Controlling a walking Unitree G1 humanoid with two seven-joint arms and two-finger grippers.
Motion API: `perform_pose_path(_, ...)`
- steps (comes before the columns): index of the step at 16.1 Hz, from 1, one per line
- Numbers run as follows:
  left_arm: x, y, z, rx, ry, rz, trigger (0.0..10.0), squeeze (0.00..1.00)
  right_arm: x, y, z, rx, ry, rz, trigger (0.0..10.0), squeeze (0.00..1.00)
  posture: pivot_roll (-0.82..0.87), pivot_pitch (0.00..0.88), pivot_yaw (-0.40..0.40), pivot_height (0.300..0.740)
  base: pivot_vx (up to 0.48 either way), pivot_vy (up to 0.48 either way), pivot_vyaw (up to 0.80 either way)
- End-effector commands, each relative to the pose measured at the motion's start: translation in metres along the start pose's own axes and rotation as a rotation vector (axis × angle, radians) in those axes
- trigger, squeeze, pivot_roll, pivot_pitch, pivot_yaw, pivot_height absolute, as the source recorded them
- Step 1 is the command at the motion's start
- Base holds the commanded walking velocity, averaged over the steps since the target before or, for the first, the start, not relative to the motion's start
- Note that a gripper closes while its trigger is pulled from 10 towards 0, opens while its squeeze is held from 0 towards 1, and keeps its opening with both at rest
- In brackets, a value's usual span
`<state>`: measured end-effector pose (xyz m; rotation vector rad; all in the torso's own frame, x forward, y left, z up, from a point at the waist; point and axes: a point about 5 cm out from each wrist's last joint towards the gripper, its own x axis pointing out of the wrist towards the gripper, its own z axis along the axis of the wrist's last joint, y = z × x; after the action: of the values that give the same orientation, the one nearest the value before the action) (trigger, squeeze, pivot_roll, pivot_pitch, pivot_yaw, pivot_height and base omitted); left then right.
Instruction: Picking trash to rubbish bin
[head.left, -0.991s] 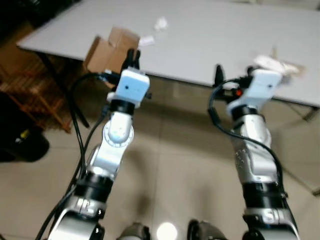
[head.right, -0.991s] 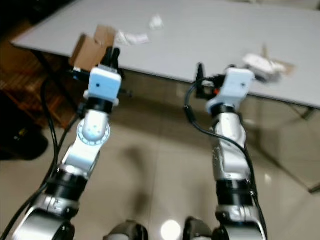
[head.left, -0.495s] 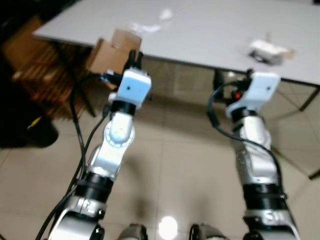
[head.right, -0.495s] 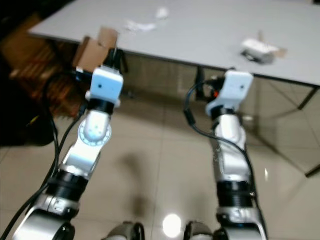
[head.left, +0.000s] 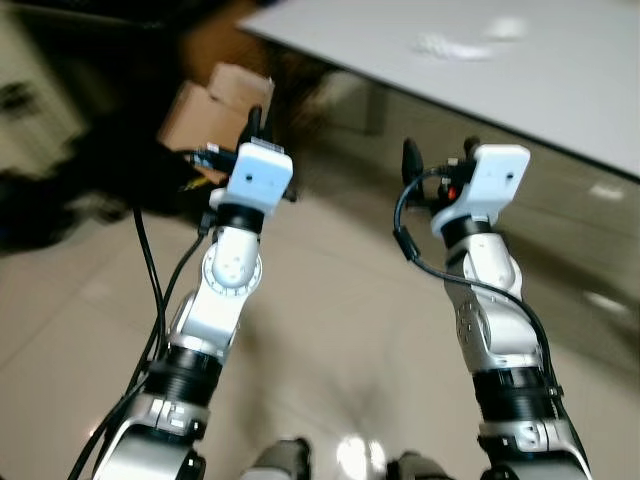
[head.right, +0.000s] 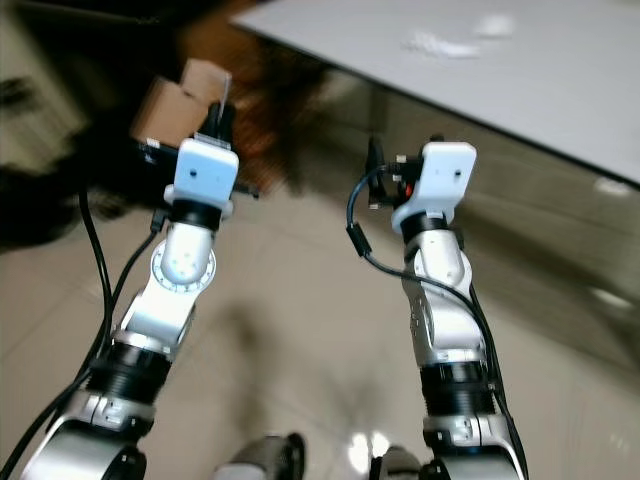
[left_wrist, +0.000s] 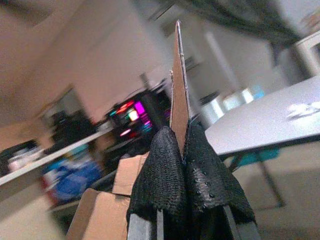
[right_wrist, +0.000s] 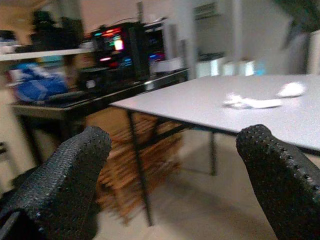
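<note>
My left gripper is shut on a piece of brown cardboard, held out in front of me at the left. In the left wrist view the cardboard stands edge-on, pinched between the black fingers. My right gripper is raised beside it, open and empty, with its two fingers wide apart in the right wrist view. White paper scraps lie on the grey table at the far right; the same scraps appear on the tabletop in the right wrist view.
The view is blurred by motion. Dark furniture stands at the left, and a wooden rack sits under the table's near corner. Pale floor tiles lie below my arms. A dark shelf with lit equipment stands behind.
The whole picture has swung left, so the table now sits at the upper right. Both arms keep their pose and the cardboard stays in the left gripper.
</note>
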<state>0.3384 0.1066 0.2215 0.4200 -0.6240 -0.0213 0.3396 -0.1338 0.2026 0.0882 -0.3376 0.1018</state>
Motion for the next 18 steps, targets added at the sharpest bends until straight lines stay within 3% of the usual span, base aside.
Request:
perform_pose_path(1, -0.002, -0.003, 0.000, -0.018, 0.006, -0.008, 10.0, 0.00, -0.002, -0.001, 0.000, -0.004, 0.004, 0.000, 10.0, 0.00, -0.05, 0.164, 0.082, 0.740, 0.000, 0.000, 0.80)
perform_pose_path(7, -0.018, -0.011, -0.015, -0.079, 0.086, -0.045, 10.0, 0.00, -0.006, -0.002, -0.011, 0.005, 0.038, -0.002, 10.0, 0.00, -0.05, 0.158, 0.082, 0.740, 0.000, 0.000, 0.80)
perform_pose_path(10, -0.029, -0.013, -0.030, -0.099, 0.154, -0.055, 10.0, 0.00, -0.008, -0.006, -0.018, -0.006, 0.070, -0.012, 10.0, 0.00, -0.05, 0.161, 0.084, 0.740, 0.000, 0.000, 0.34)
perform_pose_path(15, -0.062, -0.015, -0.070, -0.103, 0.345, -0.085, 10.0, 0.00, -0.021, -0.016, -0.053, -0.028, 0.210, -0.037, 10.0, 0.00, -0.04, 0.170, 0.072, 0.740, 0.000, 0.000, 0.00)
perform_pose_path(18, -0.099, -0.023, -0.109, -0.103, 0.549, -0.157, 10.0, 0.00, -0.039, -0.028, -0.093, -0.061, 0.375, -0.055, 10.0, 0.00, -0.04, 0.177, 0.065, 0.740, 0.000, 0.000, 0.00)
